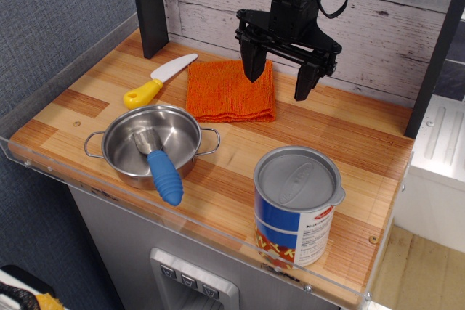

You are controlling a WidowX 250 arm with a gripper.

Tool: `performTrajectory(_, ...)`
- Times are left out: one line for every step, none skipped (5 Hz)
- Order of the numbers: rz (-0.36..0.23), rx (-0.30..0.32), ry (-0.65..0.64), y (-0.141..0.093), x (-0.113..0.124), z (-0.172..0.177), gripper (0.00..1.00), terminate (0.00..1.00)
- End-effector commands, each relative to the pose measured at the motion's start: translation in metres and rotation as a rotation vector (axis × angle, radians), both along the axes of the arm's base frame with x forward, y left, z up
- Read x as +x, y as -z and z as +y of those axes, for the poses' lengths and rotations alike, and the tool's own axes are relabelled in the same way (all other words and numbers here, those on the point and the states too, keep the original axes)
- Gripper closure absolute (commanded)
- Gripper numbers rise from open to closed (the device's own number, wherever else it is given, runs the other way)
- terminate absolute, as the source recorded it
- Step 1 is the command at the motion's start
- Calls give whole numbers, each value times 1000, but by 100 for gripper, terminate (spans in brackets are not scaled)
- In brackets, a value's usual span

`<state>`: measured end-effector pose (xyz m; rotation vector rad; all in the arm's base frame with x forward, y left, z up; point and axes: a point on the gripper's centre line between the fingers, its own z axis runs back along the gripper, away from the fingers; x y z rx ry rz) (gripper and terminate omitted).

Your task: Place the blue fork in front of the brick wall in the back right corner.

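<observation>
The blue fork lies in a small steel pot at the front left, its silver tines inside the bowl and its ribbed blue handle resting over the near rim. My gripper hangs open and empty above the back middle of the table, over the right edge of an orange cloth. It is well behind and to the right of the fork. The wall of whitewashed planks runs along the back, right behind the gripper.
A yellow-handled white knife lies left of the cloth. A large can stands at the front right. Dark posts stand at the back left and back right. A blue-grey wall is on the left.
</observation>
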<state>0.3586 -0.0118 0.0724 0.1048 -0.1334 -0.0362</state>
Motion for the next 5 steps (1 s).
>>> performTrajectory(0, 0, 0, 0, 0, 0, 0, 0)
performTrajectory(25, 7, -89, -4, -16, 10, 0, 0)
performTrajectory(-1, -10, -149, -8, -29, 16, 0, 0)
performTrajectory(24, 25, -257, -17, -44, 18, 0, 0)
performTrajectory(56, 42, -382, -26, -67, 21, 0, 0)
